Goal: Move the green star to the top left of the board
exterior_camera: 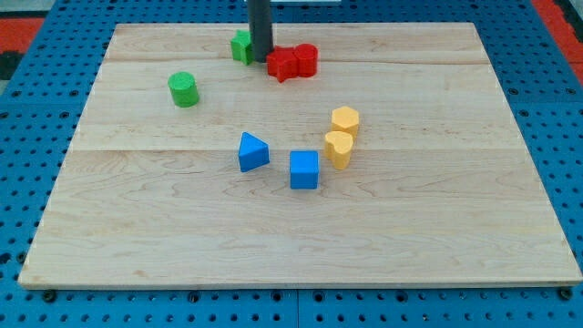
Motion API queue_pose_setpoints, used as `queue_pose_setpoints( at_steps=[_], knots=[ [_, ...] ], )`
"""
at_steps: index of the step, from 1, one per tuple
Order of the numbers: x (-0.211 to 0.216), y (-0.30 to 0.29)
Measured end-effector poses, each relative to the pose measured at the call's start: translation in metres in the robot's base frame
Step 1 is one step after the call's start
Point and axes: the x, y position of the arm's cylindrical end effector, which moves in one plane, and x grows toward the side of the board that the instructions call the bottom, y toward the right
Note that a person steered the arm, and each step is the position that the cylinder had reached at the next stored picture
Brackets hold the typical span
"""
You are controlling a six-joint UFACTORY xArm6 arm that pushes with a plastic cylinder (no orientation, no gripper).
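Blocks sit scattered on a pale wooden board [437, 228] that rests on a blue pegboard table [565, 137]. Starting nearest you, a blue cube [304, 169] lies a little right of the board's middle, and just to its left, slightly farther away, sits a blue triangular wedge [253, 151]. Right of the cube you find two yellow blocks close together: a yellow heart-like block [338, 148] nearer you, and a yellow hexagonal block [345, 119] just beyond it. Farther back and well off to the left stands a green cylinder [183, 89], apart from everything else.

Near the far edge, around the middle of the board, you reach the crowded spot. A green block [241, 46] sits there; its shape is partly hidden by the rod, so you cannot confirm from here that it is the star. The dark rod comes down from above, and my tip [260, 59] rests just right of that green block, between it and two red blocks [293, 62] pressed together on the right. The rod carries no pincer, so no open or closed state applies.
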Motion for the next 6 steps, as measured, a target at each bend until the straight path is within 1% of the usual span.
queue_pose_setpoints(
  at_steps=[1, 2, 3, 4, 5, 6],
  knots=[
    [-0.012, 0.03],
    [-0.016, -0.036],
    [-0.022, -0.127],
    [-0.023, -0.155],
    [0.012, -0.131],
    [0.061, -0.047]
  ],
)
